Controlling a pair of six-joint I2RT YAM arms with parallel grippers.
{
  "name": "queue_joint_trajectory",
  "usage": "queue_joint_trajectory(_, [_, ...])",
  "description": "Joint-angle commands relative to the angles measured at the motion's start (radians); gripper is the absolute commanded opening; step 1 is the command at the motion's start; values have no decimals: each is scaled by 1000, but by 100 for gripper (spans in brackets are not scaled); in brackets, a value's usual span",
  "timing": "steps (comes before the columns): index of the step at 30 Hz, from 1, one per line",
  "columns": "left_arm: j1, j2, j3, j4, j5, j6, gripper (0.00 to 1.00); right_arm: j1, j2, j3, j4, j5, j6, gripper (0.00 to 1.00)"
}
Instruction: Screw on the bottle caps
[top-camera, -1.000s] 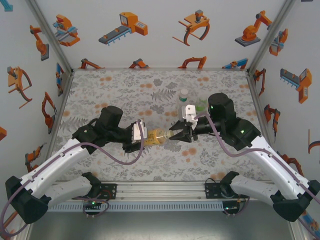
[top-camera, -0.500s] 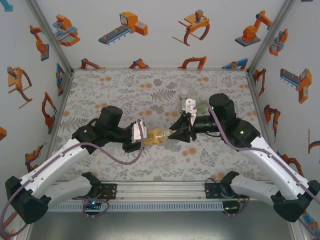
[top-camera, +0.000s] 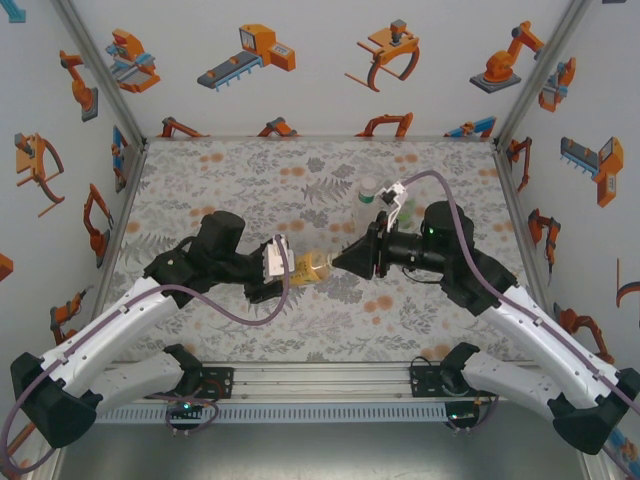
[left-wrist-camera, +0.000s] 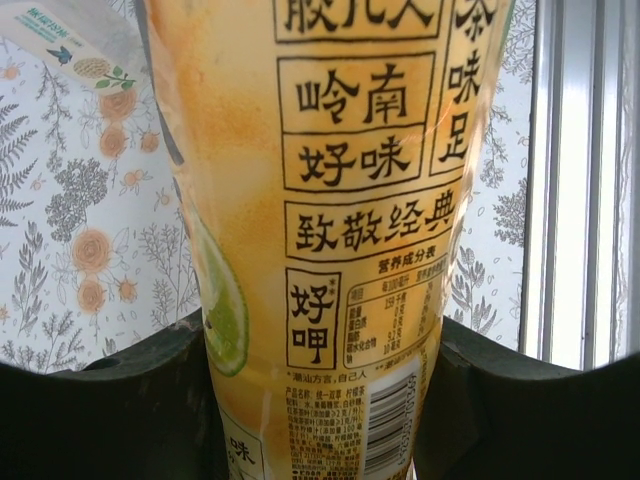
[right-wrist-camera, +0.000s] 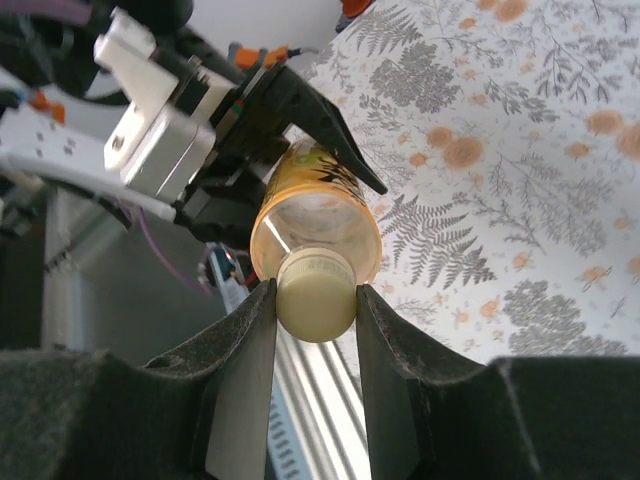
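The tall bottle (top-camera: 316, 267) of amber-yellow liquid is held tilted, neck higher than base, over the near middle of the desk (top-camera: 230, 180), between the two arms. Its base points toward the left arm (top-camera: 190, 265) and its neck toward the right arm (top-camera: 450, 255). The left jaws are pinching the bottle around its lower body. In the left wrist view the two dark fingers (left-wrist-camera: 110, 400) press against opposite sides of the printed yellow label (left-wrist-camera: 350, 200), with the floral desk surface visible behind. The right jaws are pinching the cap (right-wrist-camera: 316, 298), a pale cream round cap seated on the bottle neck. In the right wrist view one padded finger touches the cap on each side, and the clear shoulder of the bottle and the left jaws lie directly beyond it. Whether the cap is threaded fully home cannot be told. The right wrist is rolled so that its white camera bracket (top-camera: 393, 190) points toward the far side of the desk. The slim clear bottle (top-camera: 367, 195) stands upright on the desk just beyond the right jaws. The short green bottle (top-camera: 406, 212) stands just beside it to the right, partly hidden behind the bracket and a purple cable (top-camera: 440, 178). Both are apart from the held bottle.
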Motion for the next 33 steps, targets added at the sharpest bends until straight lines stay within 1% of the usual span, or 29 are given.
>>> queue_joint_trajectory(1, [-11,-14,28,25,59,8,0,-1,4,-10,46,165,279,0])
queue_joint_trajectory(4, [-10,-12,27,31,47,2,0,-1,20,-8,2,174,416,0])
queue_joint_trajectory(7, [-10,-10,26,39,30,-7,0,-1,39,25,-97,190,475,2])
queue_joint_trajectory(9, [-9,-8,27,44,23,-12,0,-1,40,28,-116,191,509,6])
queue_joint_trajectory(12, [-10,-2,28,46,18,-17,0,-1,40,19,-96,175,534,13])
queue_joint_trajectory(15, [-9,0,28,48,16,-18,0,-1,41,24,-100,173,528,19])
queue_joint_trajectory(20, [-9,2,27,48,7,-20,0,-1,36,46,-120,172,479,38])
queue_joint_trajectory(27, [-10,11,30,49,-4,-25,0,-1,42,97,-153,160,404,48])
queue_joint_trajectory(33, [-9,12,30,48,-6,-27,0,-1,44,123,-164,163,347,54])
